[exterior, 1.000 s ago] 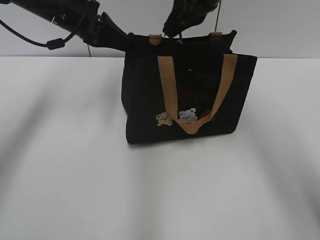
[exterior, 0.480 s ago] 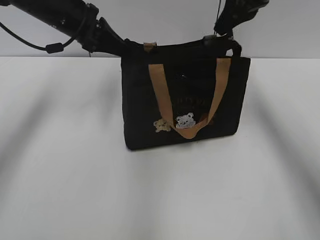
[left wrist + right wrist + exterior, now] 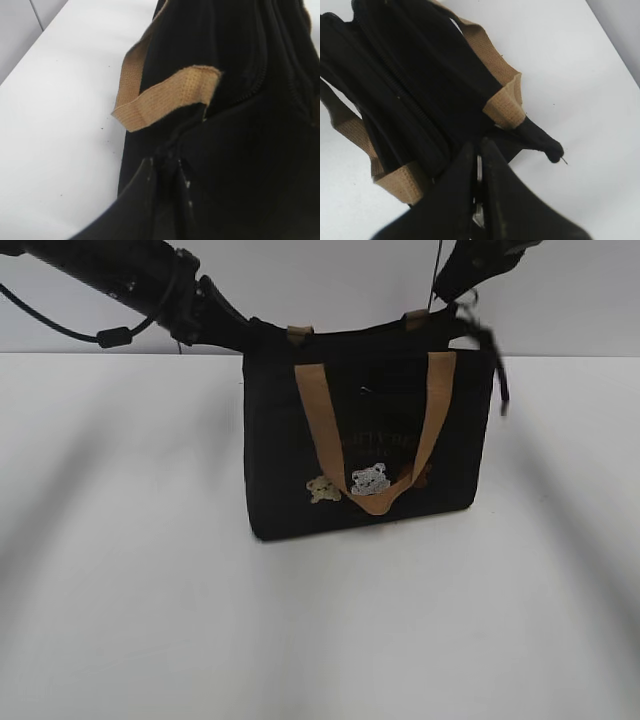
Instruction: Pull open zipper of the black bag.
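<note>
The black bag (image 3: 365, 450) stands upright on the white desk (image 3: 150, 590). The left claw (image 3: 167, 167) pinches fabric at its left top corner. The right claw (image 3: 479, 160), at its right top end, is nearly closed on the zipper's (image 3: 405, 95) silvery pull tab (image 3: 479, 172).

Bare white table (image 3: 150, 590) lies open in front of and on both sides of the black bag (image 3: 280, 460), while the left arm (image 3: 130, 280) and right arm (image 3: 480, 260) crowd its top edge, and a tan handle (image 3: 375, 502) drapes its front.
</note>
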You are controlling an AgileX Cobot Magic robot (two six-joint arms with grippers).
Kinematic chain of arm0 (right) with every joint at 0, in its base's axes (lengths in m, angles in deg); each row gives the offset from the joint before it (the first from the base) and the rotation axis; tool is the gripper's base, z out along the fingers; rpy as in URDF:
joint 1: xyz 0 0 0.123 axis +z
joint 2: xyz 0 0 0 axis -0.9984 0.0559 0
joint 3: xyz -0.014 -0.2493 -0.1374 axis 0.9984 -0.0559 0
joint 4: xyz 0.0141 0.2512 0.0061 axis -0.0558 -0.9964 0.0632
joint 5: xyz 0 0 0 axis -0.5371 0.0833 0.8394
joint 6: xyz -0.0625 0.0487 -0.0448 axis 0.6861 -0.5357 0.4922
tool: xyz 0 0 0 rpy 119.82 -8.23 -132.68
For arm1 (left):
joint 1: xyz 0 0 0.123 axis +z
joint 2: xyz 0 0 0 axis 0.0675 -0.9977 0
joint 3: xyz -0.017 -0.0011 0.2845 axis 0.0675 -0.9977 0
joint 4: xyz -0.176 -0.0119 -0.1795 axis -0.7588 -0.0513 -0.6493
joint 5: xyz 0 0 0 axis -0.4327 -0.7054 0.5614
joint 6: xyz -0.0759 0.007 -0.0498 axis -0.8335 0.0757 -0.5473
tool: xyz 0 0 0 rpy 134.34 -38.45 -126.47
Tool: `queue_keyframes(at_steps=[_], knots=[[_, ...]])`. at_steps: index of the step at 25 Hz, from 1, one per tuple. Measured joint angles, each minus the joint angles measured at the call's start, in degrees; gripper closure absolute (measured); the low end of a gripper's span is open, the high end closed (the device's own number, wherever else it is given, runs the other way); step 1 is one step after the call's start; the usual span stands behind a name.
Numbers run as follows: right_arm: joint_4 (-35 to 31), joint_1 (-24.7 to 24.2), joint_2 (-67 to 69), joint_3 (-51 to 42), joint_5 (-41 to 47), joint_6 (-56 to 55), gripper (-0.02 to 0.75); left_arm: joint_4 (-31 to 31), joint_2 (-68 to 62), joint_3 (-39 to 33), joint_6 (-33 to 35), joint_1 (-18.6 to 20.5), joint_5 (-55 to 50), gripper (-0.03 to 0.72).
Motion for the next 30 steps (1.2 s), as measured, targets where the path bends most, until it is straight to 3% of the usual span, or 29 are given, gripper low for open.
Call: queue_keyframes(at_steps=[3, 6, 8, 10, 16, 19, 22, 25, 30], knots=[[-0.58, 0.0, 0.0, 0.0, -0.01, -0.47, 0.551, -0.12, 0.0, 0.0, -2.34, -0.4, 0.27, 0.573], [-0.68, 0.0, -0.15, 0.0, 0.11, -2.79, 0.363, -0.07, 0.25, 0.0, -7.8, -0.55, 0.99, 0.365], [0.26, 0.0, -0.69, 0.0, 0.18, -4.52, 0.321, 1.48, 1.28, 0.0, -12.06, -0.57, 2.76, 0.23], [2.44, 0.0, -1.79, 0.0, 0.18, -7.11, 0.305, 4.39, 3.4, 0.0, -17.69, -0.62, 5.5, 0.171], [16.16, -1.34, -5.22, 0.06, 0.29, -23.76, 0.297, 23.65, 11.39, 0.0, -46.19, -0.62, 11.68, 0.161], [21.65, -3.59, -6.48, 0.06, 0.29, -33.05, 0.295, 38.16, 14.66, 0.0, -62.25, -0.5, 10.42, 0.183], [23.12, -6.22, -8.58, 0.06, 0.36, -37.36, 0.295, 51.33, 17.49, 0.0, -75.5, -0.5, 5.6, 0.205], [23.12, -8.24, -11.65, -0.01, 0.42, -38.39, 0.295, 58.83, 19.72, 0.0, -81.31, -0.07, -1.47, 0.21], [22.79, -9.13, -19.99, -6.36, 0.36, -38.71, 0.295, 60.44, 23.55, -0.05, -83.94, 2.22, -8.4, 0.213]])
